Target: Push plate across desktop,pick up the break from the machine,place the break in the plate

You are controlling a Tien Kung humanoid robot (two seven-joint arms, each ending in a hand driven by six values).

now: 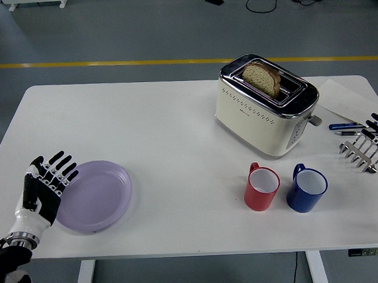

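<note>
Lower left: your left hand, fingers spread, hovers by the lilac plate; push flat and steadily rightward toward the toaster.

free: wide bare counter between plate and toaster | obstacles: red mug, blue mug before toaster | pens probably crowd right edge

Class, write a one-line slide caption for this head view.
Left hand open beside the lilac plate, bread waiting in the toaster, right hand open at the table's right edge.
</note>
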